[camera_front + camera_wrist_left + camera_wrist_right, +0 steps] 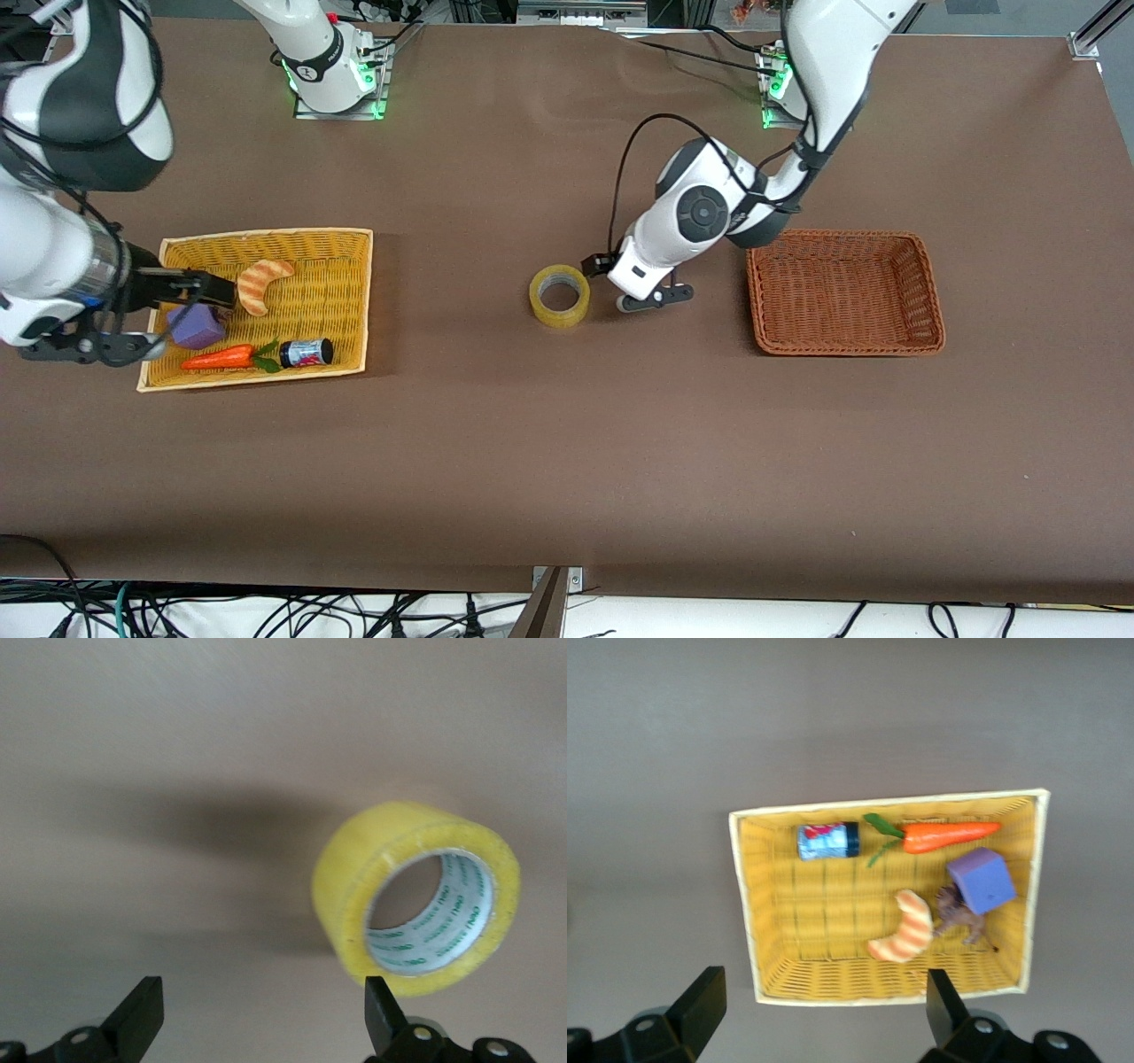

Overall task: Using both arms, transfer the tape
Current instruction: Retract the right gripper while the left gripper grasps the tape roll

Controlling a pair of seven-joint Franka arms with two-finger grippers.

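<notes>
The tape (560, 295) is a yellowish roll with a white core, lying flat on the brown table near its middle. My left gripper (654, 298) is open and empty, low over the table beside the tape, between it and the brown basket. In the left wrist view the tape (354, 877) sits just ahead of one fingertip (381, 1010), outside the open jaws of the gripper (261, 1019). My right gripper (168, 315) is open and empty, up over the yellow basket's outer end; in the right wrist view (824, 1010) it hangs over the basket's rim.
The yellow basket (354, 301) at the right arm's end holds a striped croissant (260, 283), a purple block (197, 326), a carrot (220, 357) and a small can (306, 352). An empty brown basket (842, 346) stands toward the left arm's end.
</notes>
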